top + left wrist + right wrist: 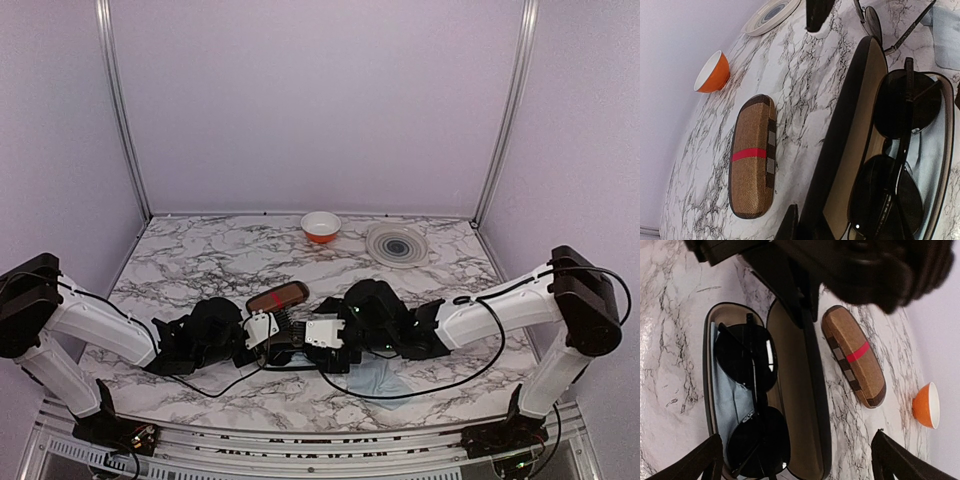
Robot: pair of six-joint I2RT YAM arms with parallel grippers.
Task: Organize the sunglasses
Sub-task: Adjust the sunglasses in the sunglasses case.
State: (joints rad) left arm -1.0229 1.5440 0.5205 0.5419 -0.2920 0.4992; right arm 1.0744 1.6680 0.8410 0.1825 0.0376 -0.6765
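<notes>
1. Left gripper (807, 310) is pinching the lid (800, 390) by its rim, apparently to hold the case (706, 370) open.
2. Sunglasses (752, 400) are lying folded inside, directly under the right gripper (797, 435), which is hovering with jaws spread.

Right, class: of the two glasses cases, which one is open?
The black case, lid folded back, with the sunglasses lying inside. The brown plaid case with the red stripe beside it is shut.
</notes>
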